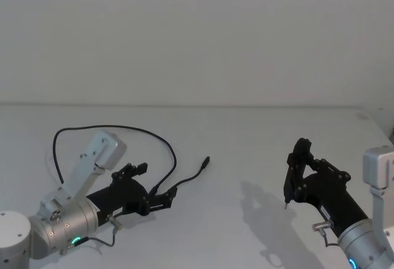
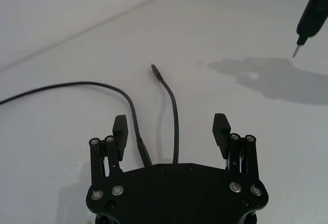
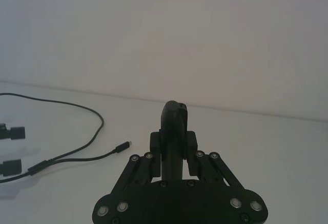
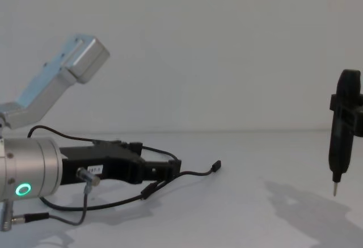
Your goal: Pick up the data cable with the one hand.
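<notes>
Small white label (image 4: 95,169) on the side of the left gripper (image 4: 154,158), print too small to make out from here, no other lettering or numbers readable.

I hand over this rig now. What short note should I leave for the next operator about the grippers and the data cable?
Left gripper: open, low over the table. Two strands of the data cable run below its fingers, not yet gripped.
Right gripper: raised on the right side, shut on a slim pointed tool, away from the cable.
Done: the left gripper is placed above the cable, which lies on the table.
Left to do: lower the gripper, close the fingers on the cable and lift it.
</notes>
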You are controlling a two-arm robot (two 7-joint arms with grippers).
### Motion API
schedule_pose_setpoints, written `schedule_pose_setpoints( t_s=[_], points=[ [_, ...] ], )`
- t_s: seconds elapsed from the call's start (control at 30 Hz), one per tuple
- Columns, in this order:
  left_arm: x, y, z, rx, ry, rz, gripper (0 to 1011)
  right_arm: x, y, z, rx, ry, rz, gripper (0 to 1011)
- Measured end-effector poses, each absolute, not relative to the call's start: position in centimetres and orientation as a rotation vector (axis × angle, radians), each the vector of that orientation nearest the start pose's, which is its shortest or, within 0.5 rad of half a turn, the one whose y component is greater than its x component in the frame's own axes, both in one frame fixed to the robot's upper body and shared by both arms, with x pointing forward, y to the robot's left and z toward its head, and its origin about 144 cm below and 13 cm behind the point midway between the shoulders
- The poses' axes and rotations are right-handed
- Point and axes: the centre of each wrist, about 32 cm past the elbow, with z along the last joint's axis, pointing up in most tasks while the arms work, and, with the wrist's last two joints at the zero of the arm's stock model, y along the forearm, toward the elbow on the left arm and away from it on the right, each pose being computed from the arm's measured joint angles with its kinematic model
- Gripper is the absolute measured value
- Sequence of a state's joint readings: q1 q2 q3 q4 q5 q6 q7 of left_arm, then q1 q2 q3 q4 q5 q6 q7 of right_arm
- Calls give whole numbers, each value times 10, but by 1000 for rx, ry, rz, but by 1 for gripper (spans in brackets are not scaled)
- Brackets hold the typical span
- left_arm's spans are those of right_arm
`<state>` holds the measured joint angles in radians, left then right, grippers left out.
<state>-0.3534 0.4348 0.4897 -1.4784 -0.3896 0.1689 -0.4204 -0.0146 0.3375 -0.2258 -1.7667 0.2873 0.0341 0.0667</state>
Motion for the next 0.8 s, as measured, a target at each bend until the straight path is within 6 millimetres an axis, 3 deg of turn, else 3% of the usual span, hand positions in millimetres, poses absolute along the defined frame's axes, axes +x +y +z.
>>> schedule_pose_setpoints(
  t_s=[0.8],
  points=[
    [558,221,1193,248,41,671,1001,443,-237,1189,26,-75,-1229,279]
  ],
)
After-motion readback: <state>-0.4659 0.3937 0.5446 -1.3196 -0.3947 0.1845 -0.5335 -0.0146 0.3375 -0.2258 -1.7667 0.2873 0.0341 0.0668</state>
